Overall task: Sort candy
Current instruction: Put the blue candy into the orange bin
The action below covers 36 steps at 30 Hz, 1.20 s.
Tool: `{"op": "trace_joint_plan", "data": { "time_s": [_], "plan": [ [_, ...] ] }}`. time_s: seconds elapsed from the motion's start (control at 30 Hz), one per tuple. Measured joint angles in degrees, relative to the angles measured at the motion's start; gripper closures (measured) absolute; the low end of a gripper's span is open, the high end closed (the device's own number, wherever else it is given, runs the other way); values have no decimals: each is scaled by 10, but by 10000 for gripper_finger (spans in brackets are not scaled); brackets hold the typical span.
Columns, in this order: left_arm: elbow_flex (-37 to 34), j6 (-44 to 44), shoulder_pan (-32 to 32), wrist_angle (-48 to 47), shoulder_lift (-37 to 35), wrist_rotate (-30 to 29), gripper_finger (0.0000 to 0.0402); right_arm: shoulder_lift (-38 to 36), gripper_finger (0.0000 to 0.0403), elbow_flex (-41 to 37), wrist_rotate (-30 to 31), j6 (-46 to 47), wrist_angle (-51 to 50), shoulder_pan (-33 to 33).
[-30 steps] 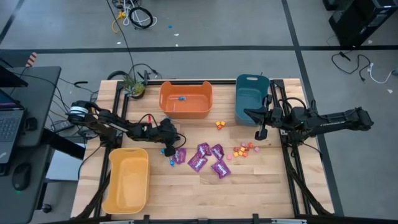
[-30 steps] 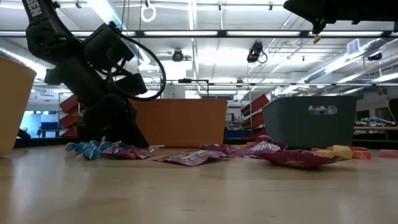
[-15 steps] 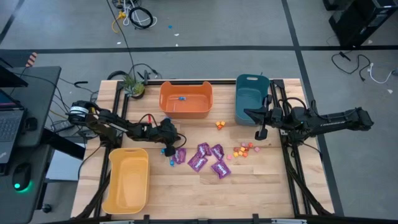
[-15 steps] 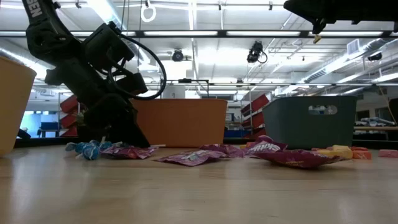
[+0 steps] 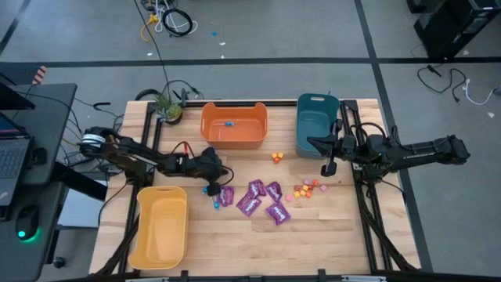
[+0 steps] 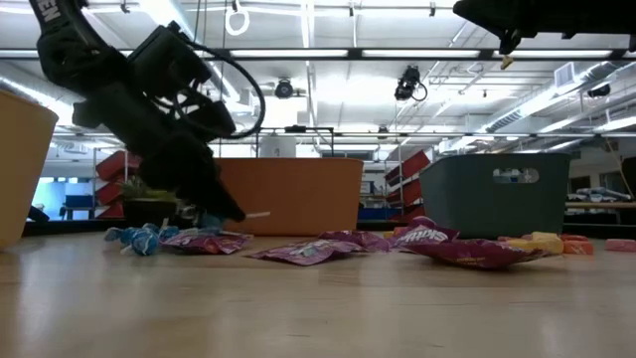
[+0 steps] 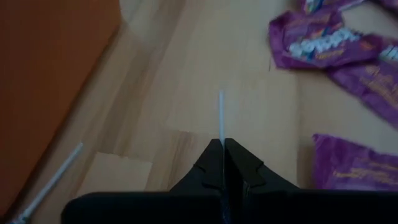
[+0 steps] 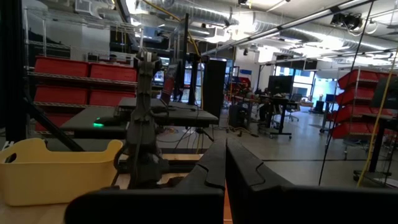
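the lollipop (image 7: pixel 220 118) is pinched by its thin white stick, which runs straight forward out of the left claw (image 7: pixel 222 149), so its long axis lies in line with the fingers; the blue head is not visible in the wrist view (in the low view a bit of blue shows under the claw and the stick pokes sideways, lifted off the desk (image 5: pixel 313 227)). the left claw (image 5: pixel 210 177) is clamped together on that stick, just in front of the orange bin (image 5: pixel 233 125), which already has one small blue piece in it. the coming move, as i judge it, turns on this: the orange bin lies just beyond the claw, toward the back of the desk, a short carry away, with the near wall to clear.

more blue lollipops (image 5: pixel 213 192) rest on the desk close beside the claw, the purple packets (image 5: pixel 258 200) lie next to them toward the middle, and the small orange and pink pieces (image 5: pixel 307 188) sit farther right. the yellow bin (image 5: pixel 159 227) is at the near left, the teal bin (image 5: pixel 315 124) at the back right.

the right claw (image 5: pixel 329 168) hangs above the desk by the teal bin, fingers together on nothing, waiting.
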Motion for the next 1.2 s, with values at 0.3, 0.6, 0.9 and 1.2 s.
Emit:
{"op": "trace_joint_plan", "data": {
  "time_s": [0.3, 0.6, 0.9, 1.2],
  "plan": [
    [0, 9, 0, 4, -55, 0, 401, 0, 402, 0, 0, -1, 0, 0],
    [0, 31, 0, 6, -127, 0, 401, 0, 403, 0, 0, -2, 1, 0],
    [0, 85, 0, 10, -206, -4, 401, 0, 402, 0, 0, -2, 1, 0],
    [0, 136, 8, 35, -259, -30, 401, 0, 402, 0, 0, -2, 1, 0]
  ]
}}
